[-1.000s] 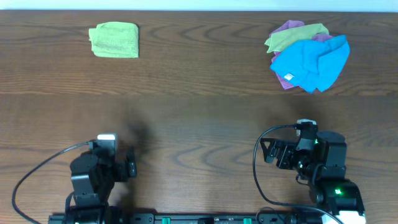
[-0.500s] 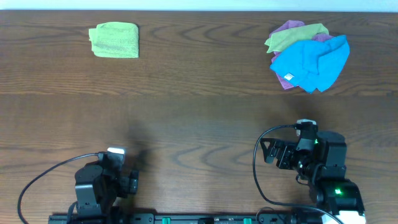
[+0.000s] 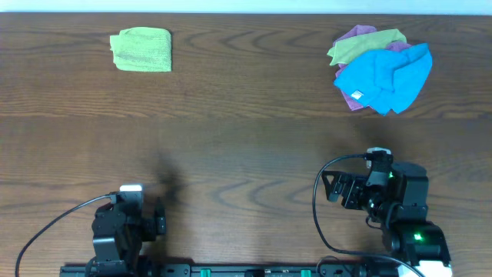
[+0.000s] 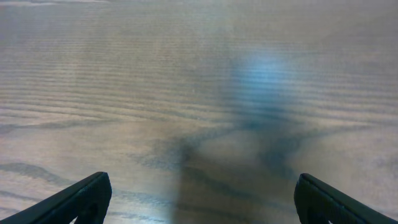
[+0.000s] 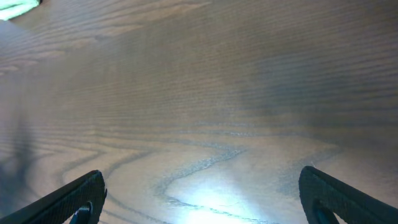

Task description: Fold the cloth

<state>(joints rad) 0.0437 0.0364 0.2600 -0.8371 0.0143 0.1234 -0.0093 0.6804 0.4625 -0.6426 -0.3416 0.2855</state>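
Observation:
A folded light-green cloth (image 3: 141, 50) lies flat at the far left of the table. A crumpled pile of cloths sits at the far right, with a blue cloth (image 3: 384, 77) on top of a purple one (image 3: 355, 35) and a yellow-green one (image 3: 361, 45). My left gripper (image 3: 160, 223) is open and empty near the front edge, with only bare wood between its fingertips (image 4: 199, 199). My right gripper (image 3: 332, 188) is open and empty at the front right, over bare wood (image 5: 199, 199). Both are far from the cloths.
The dark wooden table (image 3: 246, 138) runs the full width. Black cables loop from each arm base near the front edge. A sliver of the green cloth (image 5: 15, 7) shows at the top left of the right wrist view.
The left arm drew back toward the front edge and a little to the left. The right arm and the cloths have not moved.

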